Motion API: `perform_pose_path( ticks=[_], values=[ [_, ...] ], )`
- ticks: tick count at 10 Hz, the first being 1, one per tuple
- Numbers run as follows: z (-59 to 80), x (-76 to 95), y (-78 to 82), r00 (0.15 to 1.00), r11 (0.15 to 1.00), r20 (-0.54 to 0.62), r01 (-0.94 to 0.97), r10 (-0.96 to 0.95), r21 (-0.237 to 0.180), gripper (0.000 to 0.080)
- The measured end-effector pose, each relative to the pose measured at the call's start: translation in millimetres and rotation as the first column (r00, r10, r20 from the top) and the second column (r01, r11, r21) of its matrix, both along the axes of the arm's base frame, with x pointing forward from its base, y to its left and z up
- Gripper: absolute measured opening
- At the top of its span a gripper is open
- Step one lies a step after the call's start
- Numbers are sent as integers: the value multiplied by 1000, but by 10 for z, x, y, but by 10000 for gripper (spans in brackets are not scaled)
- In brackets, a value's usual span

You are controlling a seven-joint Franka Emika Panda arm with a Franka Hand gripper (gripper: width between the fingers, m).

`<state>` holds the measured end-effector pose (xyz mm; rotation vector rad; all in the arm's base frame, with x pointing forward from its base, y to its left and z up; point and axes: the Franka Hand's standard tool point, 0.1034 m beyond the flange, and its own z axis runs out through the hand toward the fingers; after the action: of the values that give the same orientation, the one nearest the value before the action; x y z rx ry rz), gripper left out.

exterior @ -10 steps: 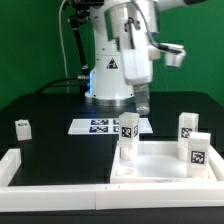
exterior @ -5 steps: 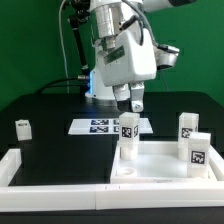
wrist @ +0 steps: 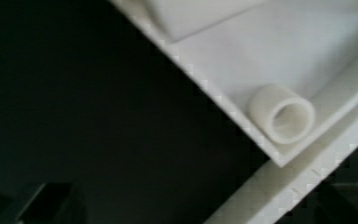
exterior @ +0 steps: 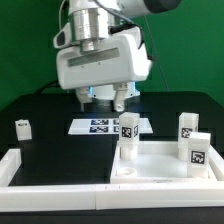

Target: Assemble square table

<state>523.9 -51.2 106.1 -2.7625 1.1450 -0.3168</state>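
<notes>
While the gripper (exterior: 109, 101) hangs above the black table (exterior: 50, 120) with its fingers apart and nothing between them, I log the layout. The tabletop slab (exterior: 160, 160) lies at near right in the exterior view, against the border rail (exterior: 60, 180). Three legs (exterior: 128, 127) stand upright on or by it; a fourth leg (exterior: 21, 128) sits well apart at far left. The slab therefore lies farther from me and left of the gripper. The wrist view shows a corner socket (wrist: 284, 113) just inside the slab edge. The marker board (exterior: 100, 126) is below the gripper.

White arm (exterior: 100, 60), pale fingertips (exterior: 121, 103)
</notes>
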Motion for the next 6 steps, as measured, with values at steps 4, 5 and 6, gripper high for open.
perform_pose_path(
  ticks=[4, 5, 6],
  values=[
    [-76, -276, -424, 919, 907, -29, -392, 392, -156, 649],
    [-77, -272, -417, 894, 879, -39, -446, 446, -170, 649],
    [-79, -276, -438, 855, 835, -57, -516, 516, -189, 649]
  ],
)
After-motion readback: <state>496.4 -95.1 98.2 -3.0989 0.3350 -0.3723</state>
